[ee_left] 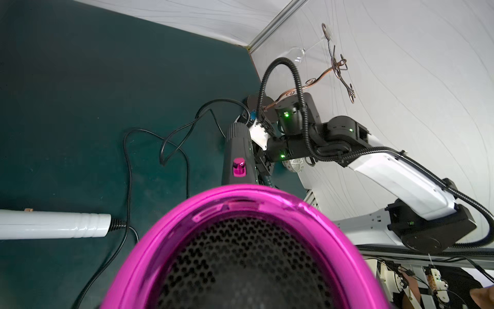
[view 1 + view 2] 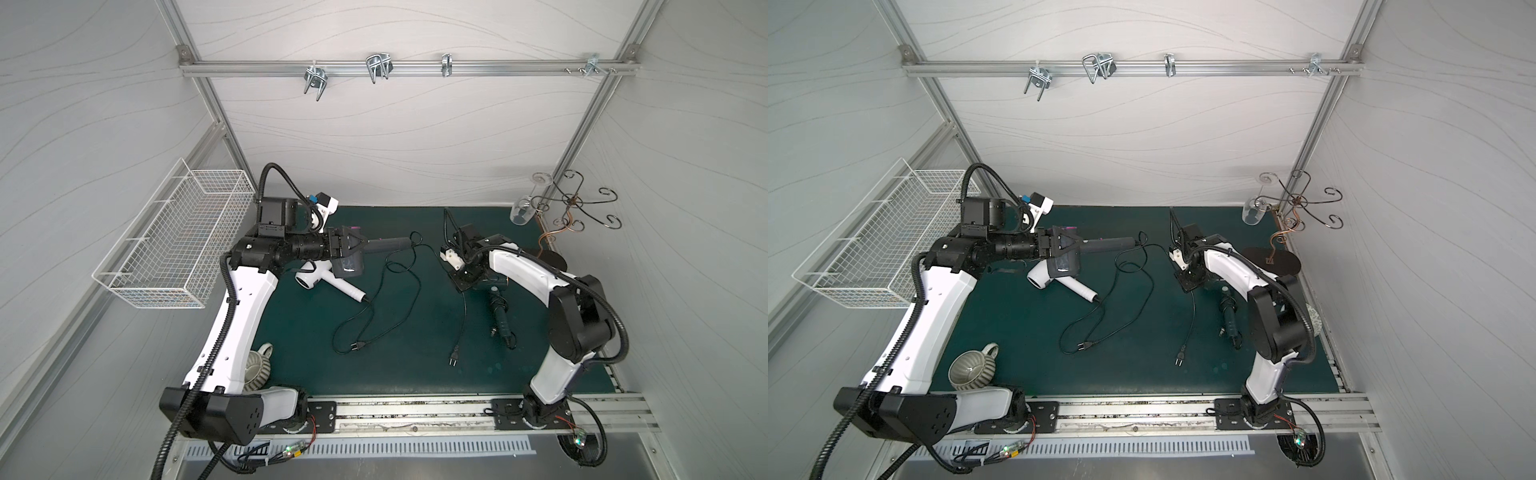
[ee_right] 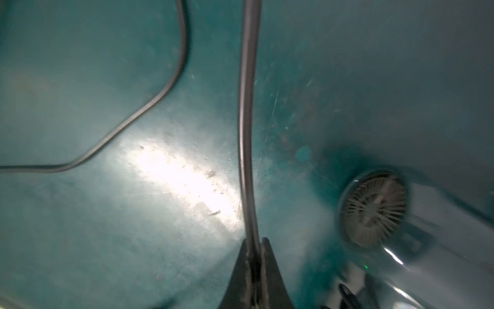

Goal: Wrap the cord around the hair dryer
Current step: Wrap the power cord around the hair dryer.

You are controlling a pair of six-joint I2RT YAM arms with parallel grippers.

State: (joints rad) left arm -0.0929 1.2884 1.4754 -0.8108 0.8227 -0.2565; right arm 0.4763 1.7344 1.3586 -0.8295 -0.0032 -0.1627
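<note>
My left gripper [image 2: 357, 245] is shut on the body of a pink and black hair dryer [image 1: 187, 214], held above the green mat. Its black handle [image 2: 386, 244] points toward the right arm. The pink body fills the left wrist view and hides the jaws. The black cord [image 2: 430, 248] leaves the handle's end, loops, and runs to my right gripper [image 3: 254, 240], which is shut on it [image 3: 247, 133]. Below the right gripper [image 2: 462, 286] the cord hangs down to its plug [image 2: 453, 358] on the mat.
A white hair dryer [image 2: 328, 282] lies under the left gripper, its cord looping to a plug [image 2: 358, 345]. A dark teal hair dryer [image 2: 498, 309] lies beside the right arm. A mug [image 2: 971, 368], a wire basket [image 2: 174, 237] and a glass rack [image 2: 577, 203] stand at the edges.
</note>
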